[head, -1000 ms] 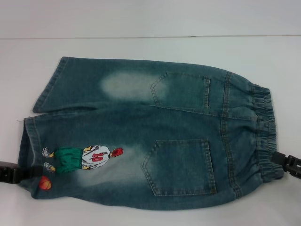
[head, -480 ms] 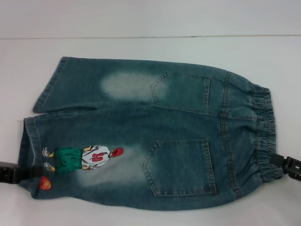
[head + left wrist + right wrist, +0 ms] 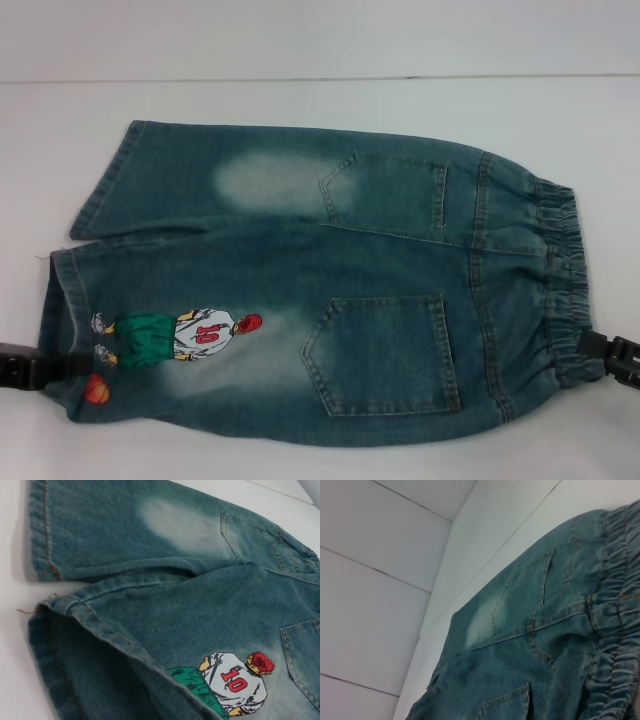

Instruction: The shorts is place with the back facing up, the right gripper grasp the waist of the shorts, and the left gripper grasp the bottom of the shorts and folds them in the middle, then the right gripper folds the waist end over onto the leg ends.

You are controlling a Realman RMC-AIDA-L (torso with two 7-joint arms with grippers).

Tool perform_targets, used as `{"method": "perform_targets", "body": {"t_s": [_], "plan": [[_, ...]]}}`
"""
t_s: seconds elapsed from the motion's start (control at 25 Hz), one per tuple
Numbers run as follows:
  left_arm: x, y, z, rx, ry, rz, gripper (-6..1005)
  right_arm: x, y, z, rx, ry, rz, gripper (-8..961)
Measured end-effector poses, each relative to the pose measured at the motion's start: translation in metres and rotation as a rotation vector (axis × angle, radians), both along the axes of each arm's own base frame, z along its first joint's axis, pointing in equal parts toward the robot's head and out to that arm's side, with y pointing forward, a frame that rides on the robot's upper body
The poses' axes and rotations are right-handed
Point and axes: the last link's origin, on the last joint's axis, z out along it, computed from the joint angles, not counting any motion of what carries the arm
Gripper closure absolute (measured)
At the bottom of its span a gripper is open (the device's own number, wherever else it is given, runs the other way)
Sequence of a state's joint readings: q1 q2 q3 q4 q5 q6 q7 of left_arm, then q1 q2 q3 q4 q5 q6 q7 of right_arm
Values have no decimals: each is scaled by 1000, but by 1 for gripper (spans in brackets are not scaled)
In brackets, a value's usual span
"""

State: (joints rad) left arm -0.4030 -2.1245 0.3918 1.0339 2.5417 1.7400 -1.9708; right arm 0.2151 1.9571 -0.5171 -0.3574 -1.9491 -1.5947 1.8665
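The shorts [image 3: 300, 290] lie flat on the white table, back up, with both patch pockets showing. The gathered waist [image 3: 560, 270] points right and the bottom of the shorts [image 3: 62, 300], the two leg ends, points left. My left gripper [image 3: 62, 365] is at the near leg's hem, just below the cartoon player [image 3: 180, 338], with a finger lying over the denim, shut on it. My right gripper [image 3: 592, 348] is at the near corner of the waist, open at the band. The left wrist view shows the near hem [image 3: 75, 615] slightly raised; the right wrist view shows the elastic band [image 3: 615, 645] close up.
White table [image 3: 320, 100] runs all round the shorts, with its far edge meeting a pale wall [image 3: 320, 40]. The far leg's hem [image 3: 100, 180] lies free at the upper left. Panelled wall [image 3: 375, 580] fills the right wrist view beyond the shorts.
My right gripper has shifted slightly down and to the right at the waist corner. The left gripper and the rest of the shorts have stayed put.
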Motion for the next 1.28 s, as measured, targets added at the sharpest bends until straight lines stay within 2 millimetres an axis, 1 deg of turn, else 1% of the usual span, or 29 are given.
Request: {"method": "perform_targets", "body": {"t_s": [0.16,0.64,0.84,1.08,1.28], "plan": [[0,0,0,-1,-1,-2,984,1,-1,2,3,1,-8,12],[1,1,0,-1,-1,-6,984,-7,8,-4,-22,-2,34,12],[1,1,0,-1,-3,-6,984,-5,6,0,1,-32,67,103],[2,-1,0,-3,-14,-9,984,-9,9,-4,14,-78,129,213],[3,-3,0,-2,-32,-13,984,-9,10,-3,18,-78,131,417]]}}
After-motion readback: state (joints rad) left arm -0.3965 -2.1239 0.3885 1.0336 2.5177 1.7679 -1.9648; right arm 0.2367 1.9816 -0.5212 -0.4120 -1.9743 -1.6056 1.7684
